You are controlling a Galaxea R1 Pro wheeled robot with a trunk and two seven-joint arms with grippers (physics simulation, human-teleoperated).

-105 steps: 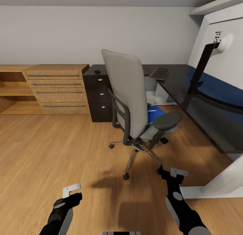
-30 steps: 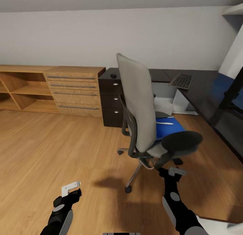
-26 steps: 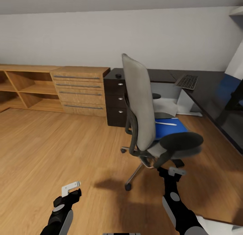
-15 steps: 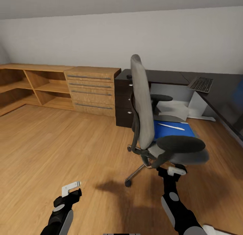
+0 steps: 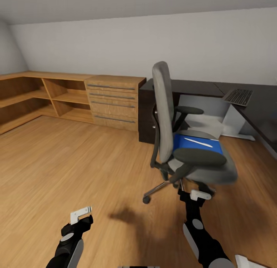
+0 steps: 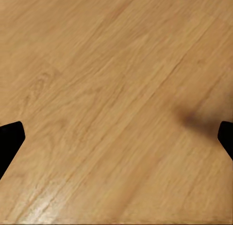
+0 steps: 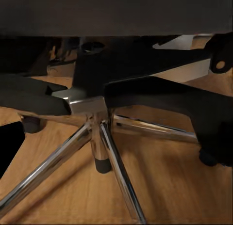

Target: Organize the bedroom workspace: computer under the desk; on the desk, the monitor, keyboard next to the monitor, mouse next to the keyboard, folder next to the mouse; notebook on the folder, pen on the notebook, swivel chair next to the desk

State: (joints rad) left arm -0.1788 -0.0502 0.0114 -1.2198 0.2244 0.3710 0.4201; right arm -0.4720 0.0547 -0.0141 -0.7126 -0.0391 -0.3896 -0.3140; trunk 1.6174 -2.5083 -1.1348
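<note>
The grey swivel chair (image 5: 162, 106) stands side-on at the middle right, its chrome star base (image 7: 99, 137) close in front of my right gripper (image 5: 200, 195). The blue folder (image 5: 194, 144) lies flat on its seat, and the thin white pen (image 5: 198, 142) rests on top of the folder. Behind the chair runs the black desk (image 5: 192, 88), with the keyboard (image 5: 239, 96) on its right part. My right gripper is open and holds nothing. My left gripper (image 5: 81, 215) hangs open over bare wooden floor (image 6: 116, 108). The monitor, mouse and notebook are out of view.
A light wooden drawer chest (image 5: 114, 102) and open shelves (image 5: 46, 96) line the back wall to the left. A pale boxy shape (image 5: 202, 123) sits under the desk behind the chair. Wide wooden floor (image 5: 77, 160) lies to the left.
The camera has swung around the chair: the whole view shifted, the shelves now show at the left and the chair is seen side-on. Both arms keep the same pose.
</note>
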